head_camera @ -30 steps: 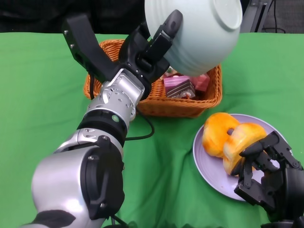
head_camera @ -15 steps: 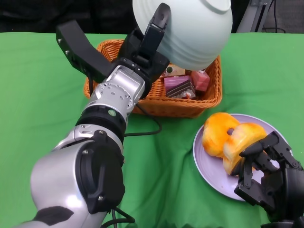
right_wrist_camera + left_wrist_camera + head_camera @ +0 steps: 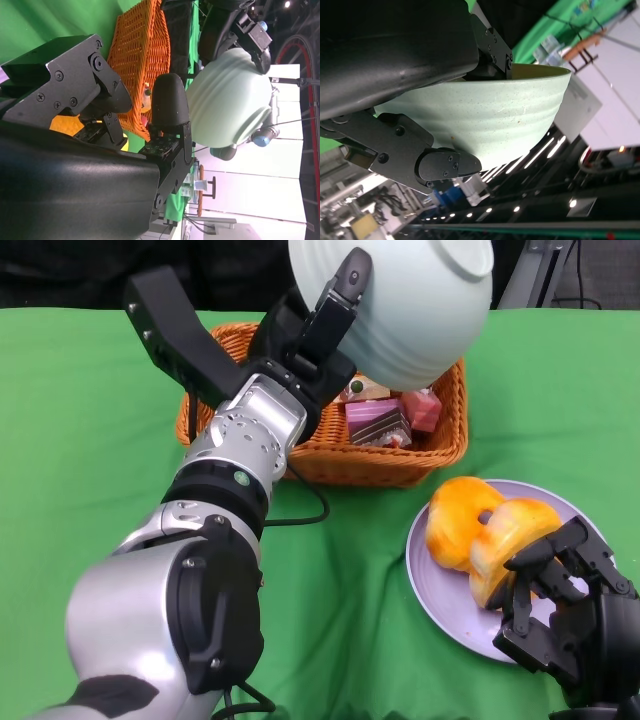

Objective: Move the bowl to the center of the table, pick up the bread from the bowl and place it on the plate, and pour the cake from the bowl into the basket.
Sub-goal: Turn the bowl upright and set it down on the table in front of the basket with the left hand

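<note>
Head view: the left hand (image 3: pixel 305 345) grips the bowl (image 3: pixel 400 300), upturned over the basket (image 3: pixel 300 455) at the table's far edge; cake (image 3: pixel 378 422) lies inside, bread (image 3: pixel 478 525) on the plate (image 3: pixel 440 600), so pouring looks finished. The right hand (image 3: pixel 560 605) rests nearly closed, empty, beside the bread.

Right wrist view: bowl (image 3: pixel 230 105) above basket (image 3: pixel 132 55).

Left wrist view: fingers (image 3: pixel 445 167) clamp the bowl (image 3: pixel 490 120).

Pale green ribbed bowl (image 3: pixel 420 310), orange wicker basket (image 3: pixel 400 462), lilac plate (image 3: pixel 440 590), golden bread (image 3: pixel 485 530), green tablecloth (image 3: pixel 80 440).

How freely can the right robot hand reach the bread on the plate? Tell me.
Probably freely: the right robot hand sits at the plate, its fingers beside the bread, with nothing between them.
</note>
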`<state>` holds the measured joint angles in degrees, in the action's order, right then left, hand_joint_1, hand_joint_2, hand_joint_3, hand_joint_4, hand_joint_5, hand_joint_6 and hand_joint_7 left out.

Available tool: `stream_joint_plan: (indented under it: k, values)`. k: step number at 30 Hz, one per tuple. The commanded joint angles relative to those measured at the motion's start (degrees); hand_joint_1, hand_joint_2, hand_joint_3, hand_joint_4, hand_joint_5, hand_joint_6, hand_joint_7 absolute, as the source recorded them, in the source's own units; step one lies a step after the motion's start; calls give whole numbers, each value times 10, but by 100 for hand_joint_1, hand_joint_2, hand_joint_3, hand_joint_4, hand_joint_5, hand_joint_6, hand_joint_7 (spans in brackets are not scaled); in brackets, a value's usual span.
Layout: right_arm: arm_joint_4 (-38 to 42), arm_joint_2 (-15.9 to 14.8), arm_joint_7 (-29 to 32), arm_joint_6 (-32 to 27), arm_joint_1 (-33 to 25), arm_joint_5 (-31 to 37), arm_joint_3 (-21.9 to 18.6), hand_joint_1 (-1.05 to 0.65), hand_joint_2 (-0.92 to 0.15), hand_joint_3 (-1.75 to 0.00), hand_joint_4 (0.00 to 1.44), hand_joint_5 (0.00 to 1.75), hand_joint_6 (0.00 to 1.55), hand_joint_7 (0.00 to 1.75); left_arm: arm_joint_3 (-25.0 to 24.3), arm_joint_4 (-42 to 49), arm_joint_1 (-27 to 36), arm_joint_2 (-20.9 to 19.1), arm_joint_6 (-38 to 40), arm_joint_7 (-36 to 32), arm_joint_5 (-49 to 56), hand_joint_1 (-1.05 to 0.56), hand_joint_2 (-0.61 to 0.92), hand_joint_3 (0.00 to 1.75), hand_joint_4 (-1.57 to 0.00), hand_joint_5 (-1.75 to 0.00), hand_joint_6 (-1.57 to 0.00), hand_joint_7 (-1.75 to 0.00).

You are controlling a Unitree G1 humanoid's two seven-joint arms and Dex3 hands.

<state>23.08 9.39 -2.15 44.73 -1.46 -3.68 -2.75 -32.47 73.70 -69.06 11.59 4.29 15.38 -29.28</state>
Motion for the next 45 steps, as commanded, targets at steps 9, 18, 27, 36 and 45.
stream_joint_plan:
  k: [9,18,27,36,45]
  values:
    - [-4,-4,2,4,-2,-2,-2,15,-56,-133,74,175,56,162,97,-22,-7,-41,-94,77,95,-11,71,84,-72,-175,-73,-155]
    - [-2,-6,-3,6,-2,-6,-2,14,-57,-133,73,175,55,162,205,-39,25,-76,-258,122,214,-21,75,77,-69,-175,-64,-157]
    - [-10,-6,-10,-3,-5,-12,-1,12,-57,-131,71,175,54,163,301,-41,58,-130,-425,55,345,-25,92,53,-71,-175,-67,-143]
    - [-7,-7,-10,1,-4,-9,-2,12,-57,-131,73,175,54,164,351,-44,83,-180,-537,-3,414,-22,92,50,-67,-173,-69,-129]
    - [-3,-7,-8,3,0,-7,-3,13,-59,-130,72,175,54,163,439,-52,99,-255,-634,-216,581,-19,89,51,-66,-173,-70,-126]
